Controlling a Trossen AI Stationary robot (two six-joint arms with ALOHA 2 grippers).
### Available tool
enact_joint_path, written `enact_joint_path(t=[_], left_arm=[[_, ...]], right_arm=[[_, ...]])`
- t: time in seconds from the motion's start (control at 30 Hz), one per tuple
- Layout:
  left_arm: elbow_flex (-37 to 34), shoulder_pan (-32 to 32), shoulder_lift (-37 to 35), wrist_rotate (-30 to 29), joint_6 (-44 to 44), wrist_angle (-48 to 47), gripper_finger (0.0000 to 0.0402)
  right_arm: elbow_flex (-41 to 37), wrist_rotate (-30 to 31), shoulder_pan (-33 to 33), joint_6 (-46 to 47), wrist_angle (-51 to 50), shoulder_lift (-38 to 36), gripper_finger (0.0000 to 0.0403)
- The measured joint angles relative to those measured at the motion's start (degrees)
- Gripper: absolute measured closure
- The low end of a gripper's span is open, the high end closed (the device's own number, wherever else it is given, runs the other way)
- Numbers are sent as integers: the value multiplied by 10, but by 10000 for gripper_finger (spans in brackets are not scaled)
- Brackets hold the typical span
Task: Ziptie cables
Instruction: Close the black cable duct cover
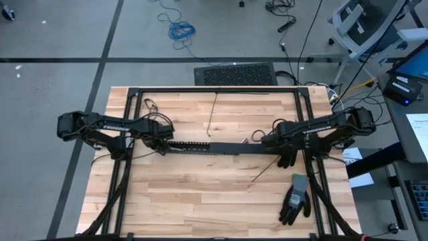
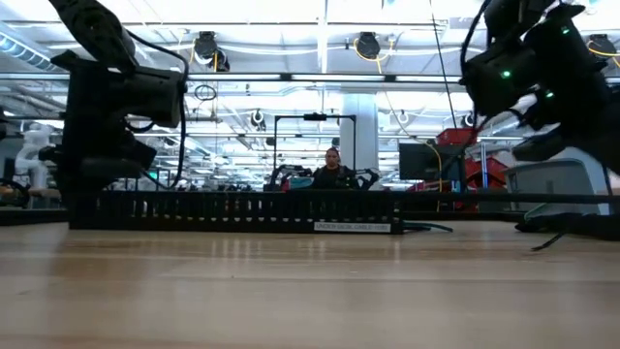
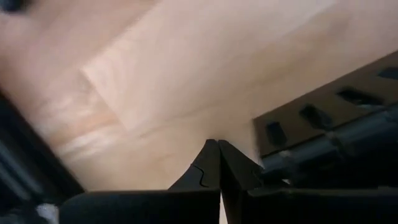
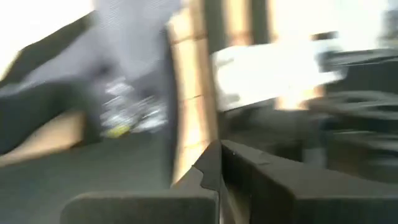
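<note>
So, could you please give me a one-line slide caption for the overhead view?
Both arms are moving at a long black slotted rail on the wooden table, with a glove lying near the right arm.

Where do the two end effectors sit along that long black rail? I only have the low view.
Observer: From above, the left end effector is at the left end of the black rail, and the right end effector is near its right end.
Operator: Are they gripping anything?
Observer: No. Each wrist view shows its own fingers pressed together with nothing between them.
Operator: Anything else on the table?
Observer: A dark glove lies flat on the wood beside the right arm, apart from the rail.
</note>
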Motion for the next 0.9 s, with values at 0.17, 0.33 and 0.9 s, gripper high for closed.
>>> enact_joint_path(t=[0.17,0.33,0.9], left_arm=[[0,0,0,-24,9,-21,401],[0,0,0,-26,9,-27,401],[0,0,0,-40,10,-32,401]], right_arm=[[-1,-6,0,-4,-45,-1,403],[-24,-19,7,31,33,3,403],[-29,-47,14,46,79,4,403]])
